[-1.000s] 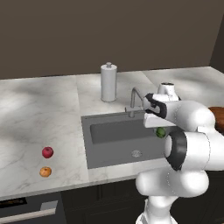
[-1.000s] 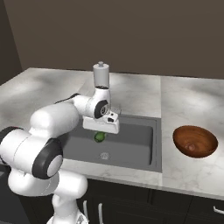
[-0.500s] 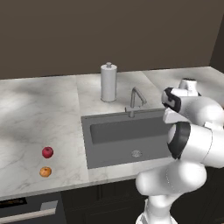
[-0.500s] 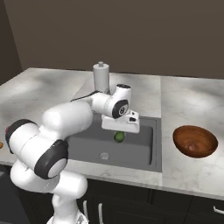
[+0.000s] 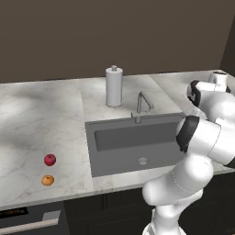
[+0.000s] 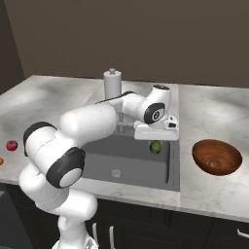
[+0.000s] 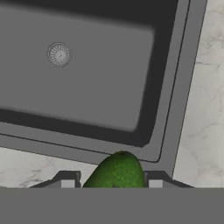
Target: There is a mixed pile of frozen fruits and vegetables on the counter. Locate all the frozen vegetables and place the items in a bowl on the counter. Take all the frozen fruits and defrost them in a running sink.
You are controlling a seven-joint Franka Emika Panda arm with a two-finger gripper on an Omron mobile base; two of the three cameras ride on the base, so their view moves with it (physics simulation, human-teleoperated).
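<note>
The gripper (image 6: 155,144) clasped the green piece (image 6: 155,146), a dark-green, rounded, dimpled lump, between its part-closed fingers (image 7: 68,180), above the right end of the sink (image 6: 141,165). The sink's basin showed just its drain (image 7: 59,54). The bowl (image 6: 217,157) sat empty on the counter (image 6: 209,112) to the right. The apple (image 5: 50,159) and orange (image 5: 47,180) lay left of the sink.
</note>
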